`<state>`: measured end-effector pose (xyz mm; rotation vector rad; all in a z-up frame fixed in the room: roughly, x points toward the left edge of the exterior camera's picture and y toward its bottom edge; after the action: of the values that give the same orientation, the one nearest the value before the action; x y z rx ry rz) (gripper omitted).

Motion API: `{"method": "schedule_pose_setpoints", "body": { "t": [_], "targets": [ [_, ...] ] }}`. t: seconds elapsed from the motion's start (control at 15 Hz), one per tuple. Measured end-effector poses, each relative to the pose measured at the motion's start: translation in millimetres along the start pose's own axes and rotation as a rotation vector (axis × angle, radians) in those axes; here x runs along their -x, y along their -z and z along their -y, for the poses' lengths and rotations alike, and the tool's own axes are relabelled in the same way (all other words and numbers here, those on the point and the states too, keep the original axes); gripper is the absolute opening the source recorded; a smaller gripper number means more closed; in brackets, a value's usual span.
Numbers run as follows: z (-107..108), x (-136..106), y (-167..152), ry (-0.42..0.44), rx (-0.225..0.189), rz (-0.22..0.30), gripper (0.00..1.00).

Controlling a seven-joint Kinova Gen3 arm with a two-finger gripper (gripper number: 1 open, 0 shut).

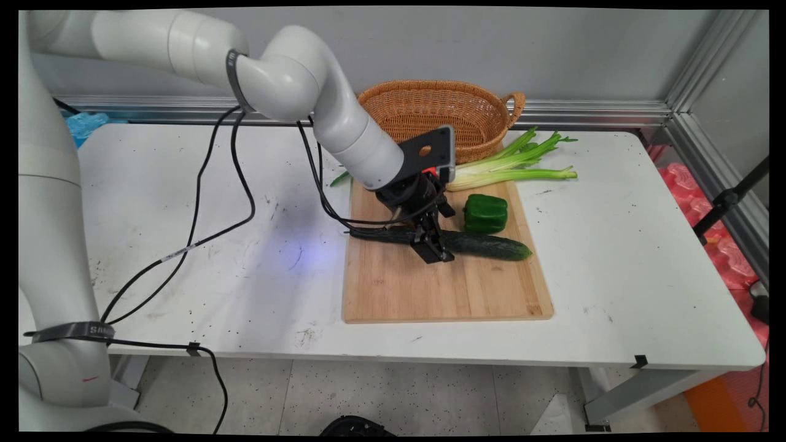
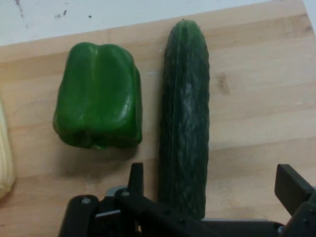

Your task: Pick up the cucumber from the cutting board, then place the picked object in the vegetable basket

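A: Where is the tool (image 1: 433,244) and what is it doing?

B: The black two-finger tool hangs low over a wooden cutting board (image 1: 442,288) on the white worktop (image 1: 184,258). Its fingers (image 2: 294,190) are spread wide, one on each side of a long dark green cucumber (image 1: 473,244). In the hand view the cucumber (image 2: 185,118) runs up between the fingers, nearer the left one. One finger stands clear of it. Whether the other touches the skin I cannot tell.

A: So the cucumber is not being pinched?

B: No. The fingers straddle it around its middle, with the cucumber lying flat on the board and stretching out past the tool on both sides.

A: What lies around the tool?

B: Just beside the cucumber, on the far side of the tool, sits a green bell pepper (image 1: 485,213), also on the board. In the hand view the pepper (image 2: 98,96) is close alongside the cucumber with a narrow strip of board between them. Beyond the pepper, farther from the tool, a bunch of pale green celery (image 1: 513,167) lies across the board's far edge. Behind that, near the wall, stands a woven wicker basket (image 1: 485,116) with a handle at one end.

A: Anything else near the tool?

B: Black cables (image 1: 239,178) droop from the arm down to the worktop on the arm's side of the board.
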<state>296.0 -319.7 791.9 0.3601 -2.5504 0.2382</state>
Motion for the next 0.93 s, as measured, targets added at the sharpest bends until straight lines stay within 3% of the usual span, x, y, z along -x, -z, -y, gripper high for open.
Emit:
{"method": "schedule_pose_setpoints", "body": {
  "t": [0.53,0.6,0.93],
  "targets": [
    [7.0,7.6,-23.6,0.004,0.017,0.012,1.0],
    [8.0,8.6,-25.8,0.004,0.02,0.014,0.0],
    [10.6,12.3,-31.8,0.012,0.031,0.022,0.0]
  ]
}}
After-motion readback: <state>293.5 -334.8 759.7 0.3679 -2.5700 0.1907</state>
